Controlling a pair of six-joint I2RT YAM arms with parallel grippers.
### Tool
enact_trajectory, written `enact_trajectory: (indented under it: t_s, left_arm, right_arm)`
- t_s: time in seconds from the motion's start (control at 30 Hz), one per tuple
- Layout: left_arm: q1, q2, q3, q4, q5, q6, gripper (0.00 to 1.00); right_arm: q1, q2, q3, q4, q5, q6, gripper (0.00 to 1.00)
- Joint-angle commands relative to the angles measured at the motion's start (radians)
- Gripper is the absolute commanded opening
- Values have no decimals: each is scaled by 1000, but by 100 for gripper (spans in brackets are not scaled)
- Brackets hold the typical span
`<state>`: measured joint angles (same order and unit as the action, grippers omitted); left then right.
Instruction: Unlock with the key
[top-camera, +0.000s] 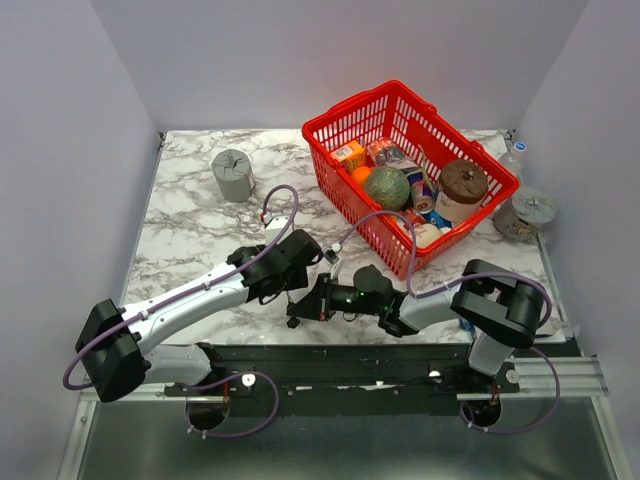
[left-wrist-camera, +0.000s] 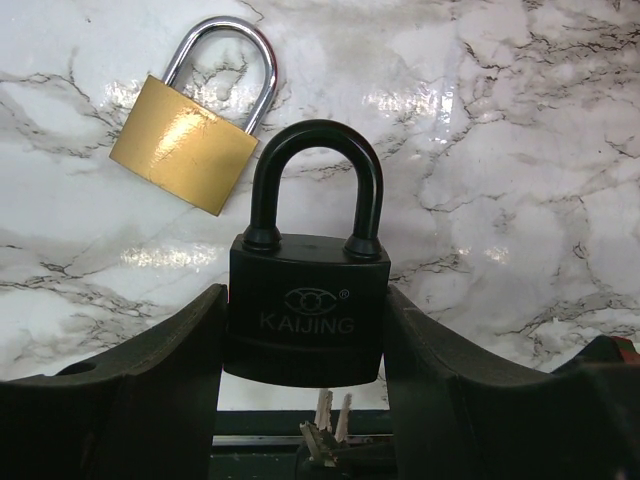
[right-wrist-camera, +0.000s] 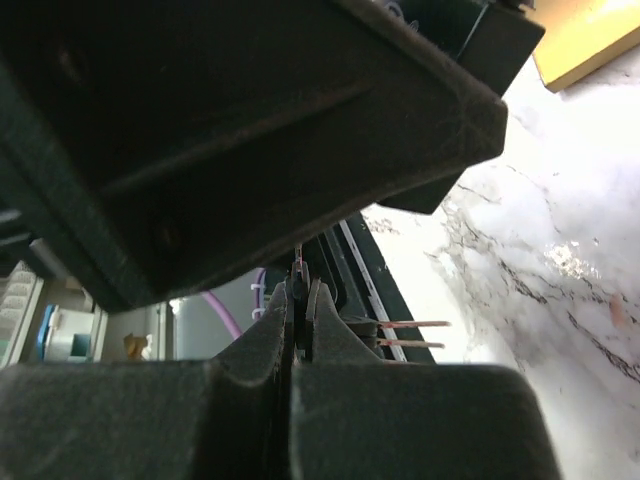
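Between the two dark fingers of the left tool (left-wrist-camera: 305, 340) sits a black padlock (left-wrist-camera: 305, 300), its body clamped on both sides, its curved bar closed and pointing away from the wrist. Just under the lock's bottom face, the silver blade of the key (left-wrist-camera: 325, 415) points up at it without touching, and a second thin blade lies alongside. The right tool (right-wrist-camera: 297, 310) comes in from below with its fingers pressed together on a thin bit of metal. Whether that is the key's head or its ring is not clear, but the blades (right-wrist-camera: 410, 335) stick out just past the fingertips, clear of the surface. Beyond the black lock, a brass padlock (left-wrist-camera: 185, 145) with a shiny silver bar lies flat on the marble desk (left-wrist-camera: 520, 180), near it but not touching. From above, both arms meet at the near edge of the desk. Farther back stand a red basket (top-camera: 400, 87) filled with groceries on the right and a grey cylinder (top-camera: 233, 175) on the left, well apart from the locks.
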<state>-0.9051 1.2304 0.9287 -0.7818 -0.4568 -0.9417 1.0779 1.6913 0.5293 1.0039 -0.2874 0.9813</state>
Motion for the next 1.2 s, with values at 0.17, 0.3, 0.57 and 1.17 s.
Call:
enact_trajectory:
  t_s: [0.17,0.3,0.57,1.17]
  left_arm:
    - [0,-11,35,15,-43,-11,0]
    - [0,-14,36,15,-43,-11,0]
    - [0,-20,36,10,-43,-11,0]
    - [0,-35,41,-2,-54,-14,0]
  right_arm:
    - [-18,82,35,65,-71,51,1]
    - [-24,96,40,68,-81,54,1]
    - [-50,117,32,81,-84,71,1]
    - [-95,88,-41,104,-1,92,1]
